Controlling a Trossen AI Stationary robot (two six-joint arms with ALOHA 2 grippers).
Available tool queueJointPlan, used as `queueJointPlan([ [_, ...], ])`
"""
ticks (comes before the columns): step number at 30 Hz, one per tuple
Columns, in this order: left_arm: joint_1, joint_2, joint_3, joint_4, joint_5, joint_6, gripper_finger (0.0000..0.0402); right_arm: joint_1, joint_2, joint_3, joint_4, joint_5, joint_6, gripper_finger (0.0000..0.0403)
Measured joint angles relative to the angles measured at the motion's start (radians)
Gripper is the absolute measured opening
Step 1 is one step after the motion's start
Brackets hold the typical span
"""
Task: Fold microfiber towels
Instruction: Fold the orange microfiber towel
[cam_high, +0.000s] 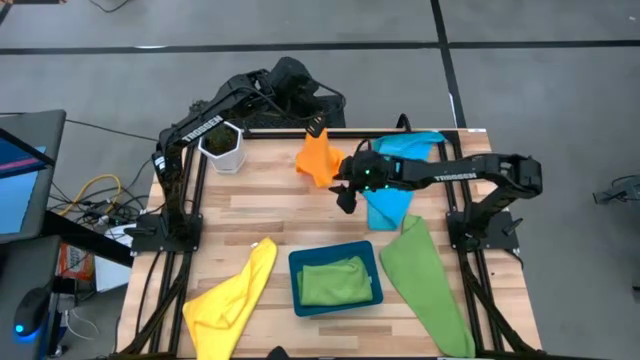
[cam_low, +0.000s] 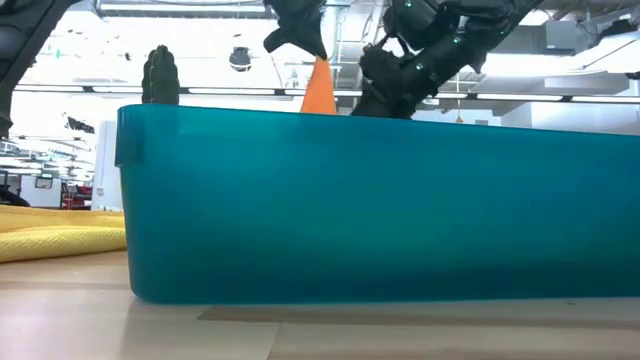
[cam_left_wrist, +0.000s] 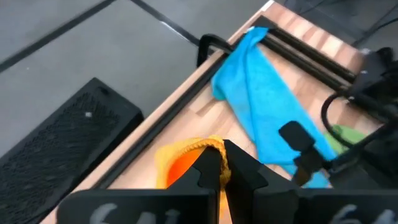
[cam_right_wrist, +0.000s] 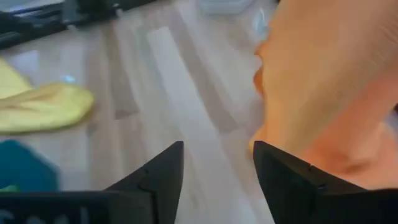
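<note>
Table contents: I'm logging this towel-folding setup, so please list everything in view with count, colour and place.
Orange towel: one, orange, table's far middle, lifted by a corner.
Blue towel: one, sky-blue, far right, running under the right arm.
Green towels: two, green; one folded in the tray, one loose on the near right.
Yellow towel: one, yellow, near left.
Tray: one, dark teal, near middle.
Plant pot: one, white with a green plant, far left.
Table: one, light wood with a black frame.
Left gripper: black, shut on the orange towel's corner.
Right gripper: black, open, beside the orange towel.
</note>
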Motion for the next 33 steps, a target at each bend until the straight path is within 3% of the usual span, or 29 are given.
queueJointPlan([
  [6,0.011,0.010,0.000,0.057,0.086,-0.065,0.0000,0.072,0.052,0.003,0.141,0.146,-0.066,0.0223],
  [10,0.021,0.010,0.001,0.060,0.083,-0.088,0.0000,0.085,0.099,0.009,0.201,0.306,-0.071,0.0223],
  [13,0.020,0.010,0.001,0.063,0.083,-0.103,0.0000,0.076,0.143,0.047,0.215,0.368,-0.041,0.0223],
  [20,0.020,0.010,0.001,0.096,0.083,-0.104,0.0000,0.090,0.263,0.185,0.200,0.425,0.043,0.0223],
  [27,0.020,0.010,0.001,0.101,0.109,-0.112,0.0000,0.105,0.385,0.345,0.102,0.661,0.014,0.0223],
  [33,0.017,0.010,0.001,0.101,0.157,-0.130,0.0000,0.079,0.414,0.397,0.152,0.649,0.047,0.0223],
])
